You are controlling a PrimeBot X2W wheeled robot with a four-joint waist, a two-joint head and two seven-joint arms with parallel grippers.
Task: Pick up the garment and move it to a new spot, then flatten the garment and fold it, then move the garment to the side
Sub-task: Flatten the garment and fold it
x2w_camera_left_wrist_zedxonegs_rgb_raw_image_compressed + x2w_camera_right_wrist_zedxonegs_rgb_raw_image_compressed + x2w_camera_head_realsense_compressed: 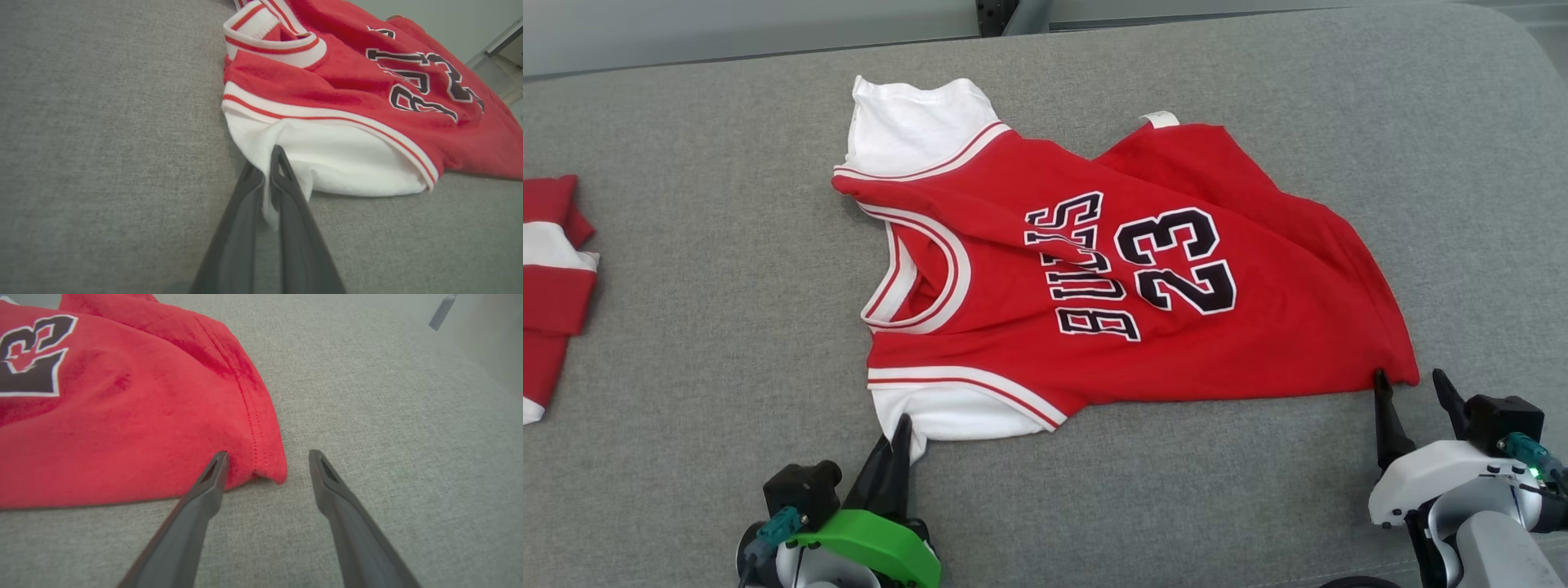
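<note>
Far on the left we see another red and white cloth (551, 278), lying well apart from our work. Next comes our left gripper (903, 429). It is pinched tight on the white sleeve corner of the garment (1094, 286). In the left wrist view a bit of white cloth pokes out between its two dark fingers (292, 204).

The garment is a red shirt with white sleeves. It lies in the middle of the grey cloth surface (686, 408), bumpy and a bit bunched up, not flat yet.

On the right, our right gripper (1409, 377) is spread wide and holds nothing. Its two fingers sit on either side of the red bottom corner. One fingertip looks to be right at the cloth.

We think we are at the grabbing part, taking both near corners so we can lift the garment. Next, the right gripper needs to close on that red corner. Then both arms should go up together, so the shirt does not slip or twist.
</note>
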